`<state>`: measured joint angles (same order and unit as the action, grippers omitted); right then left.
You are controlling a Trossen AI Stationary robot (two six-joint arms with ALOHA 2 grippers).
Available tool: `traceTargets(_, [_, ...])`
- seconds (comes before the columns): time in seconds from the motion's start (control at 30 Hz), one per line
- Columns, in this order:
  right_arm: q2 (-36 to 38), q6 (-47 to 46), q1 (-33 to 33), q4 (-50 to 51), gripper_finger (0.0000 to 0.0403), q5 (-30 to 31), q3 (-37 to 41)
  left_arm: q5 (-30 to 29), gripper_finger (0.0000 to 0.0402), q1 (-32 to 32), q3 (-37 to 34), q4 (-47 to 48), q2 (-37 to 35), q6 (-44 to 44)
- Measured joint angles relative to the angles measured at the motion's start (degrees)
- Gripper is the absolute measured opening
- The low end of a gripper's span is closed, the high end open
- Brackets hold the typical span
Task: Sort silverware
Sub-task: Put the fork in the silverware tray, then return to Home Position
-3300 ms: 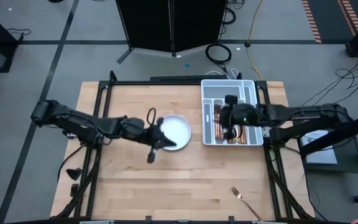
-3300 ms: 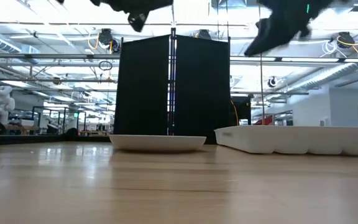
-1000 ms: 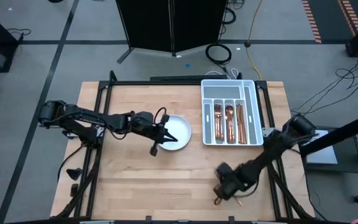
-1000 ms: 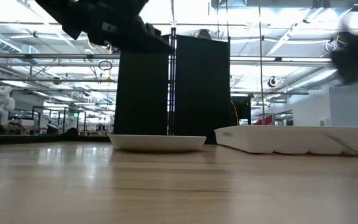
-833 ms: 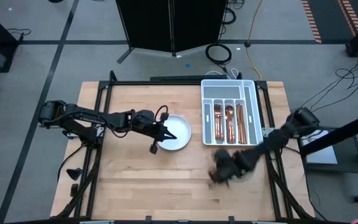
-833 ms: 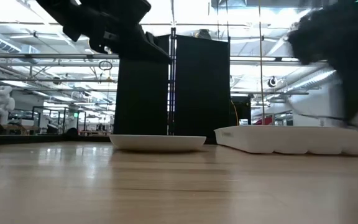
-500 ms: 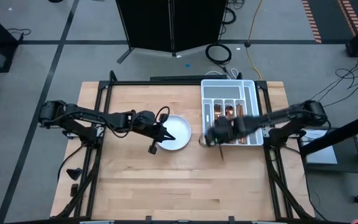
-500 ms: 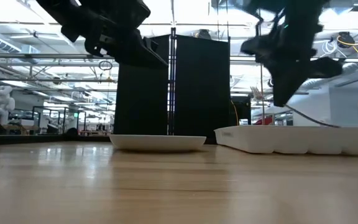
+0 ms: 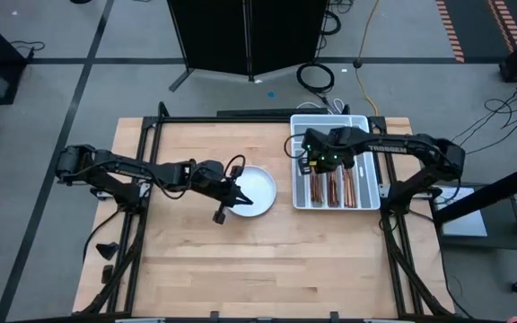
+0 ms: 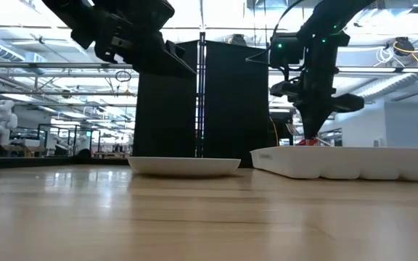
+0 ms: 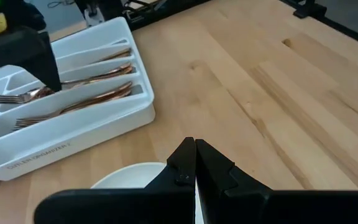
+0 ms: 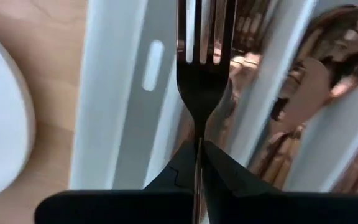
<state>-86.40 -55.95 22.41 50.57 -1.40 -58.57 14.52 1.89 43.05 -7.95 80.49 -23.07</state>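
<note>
My right gripper [image 9: 317, 161] is shut on a copper fork [image 12: 199, 74] over the left part of the white divided tray [image 9: 373, 179], and in the low view it [image 10: 312, 136] reaches down to the tray's rim. Copper silverware [image 11: 86, 78] lies in the tray's compartments. Over the near edge of the round white plate [image 9: 260, 184], my left gripper [image 9: 242, 198] hangs shut with nothing in it. Its fingertips [image 11: 195, 146] touch each other. My right gripper pinches the fork between its two fingers on the handle [image 12: 198, 138], just behind the tined head. The fingers come steeply from above and lie across the fork. The fork lies about level over a tray compartment; I cannot tell whether it touches the tray.
The plate [image 10: 183, 165] stands left of the tray [image 10: 339, 161] at mid table. Bare wooden table [image 9: 240, 260] stretches toward the near edge. A black frame runs along the table's sides, and a dark cabinet [image 10: 202, 101] stands behind the far edge.
My right gripper has swung from the table's near edge toward the far edge, rising and rolling as it went. It has carried the fork to a place over the tray's left part. My left gripper has stayed shut over the plate.
</note>
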Motion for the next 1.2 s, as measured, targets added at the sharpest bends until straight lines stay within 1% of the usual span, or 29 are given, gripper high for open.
traceTargets(0.2, [-1.38, 1.01, 2.05, -2.54, 0.0, -0.53, 0.0, 0.02, 0.0, 0.02, 0.0, 0.57, 0.0, -1.92])
traceTargets(0.3, [-1.91, 1.71, 2.67, -2.61, 0.0007, -0.41, -0.02, 0.02, 0.0, 0.02, 0.0, 0.81, 0.01, -2.59])
traceTargets(0.4, [-2.23, 3.82, 2.69, -1.91, 0.0022, -0.61, -0.04, 0.02, 0.0, 0.02, 0.0, 1.49, 0.0, -2.75])
traceTargets(0.7, [-2.24, 2.55, 2.65, -1.0, 0.0081, -0.36, -0.04, 0.04, 0.0, -0.05, -0.31, 1.44, 0.0, -2.77])
traceTargets(0.83, [-1.29, 6.76, 2.62, -1.14, 0.0097, -0.06, -0.04, 0.07, 0.0, -0.05, -0.33, 0.57, 0.0, -1.15])
traceTargets(0.87, [-0.33, 8.0, 2.22, -1.39, 0.0098, 0.62, -0.06, 0.12, 0.0, 0.1, -0.33, -0.53, 0.0, 0.63])
traceTargets(0.93, [2.02, 9.67, 0.57, -1.78, 0.0099, 4.24, -0.75, 0.26, 0.0, 0.66, -0.33, -1.93, -1.21, 3.87])
traceTargets(1.0, [5.12, 11.08, -2.01, -3.72, 0.0098, 8.55, -1.53, 0.23, 0.0, 1.44, -0.32, -4.23, -2.48, 7.0])
traceTargets(1.07, [8.86, 14.48, -5.24, -6.97, 0.0095, 11.61, -1.9, 0.2, 0.0, 2.45, -0.34, -3.99, -4.27, 10.03])
traceTargets(1.13, [12.73, 19.3, -8.98, -11.4, 0.0092, 13.38, -1.92, -0.03, 0.0, 3.27, -0.37, -4.26, -6.4, 11.99])
traceTargets(1.2, [16.04, 23.6, -13.28, -14.95, 0.0088, 13.7, -1.92, -0.41, 0.0, 3.89, -0.37, -3.81, -8.87, 13.5])
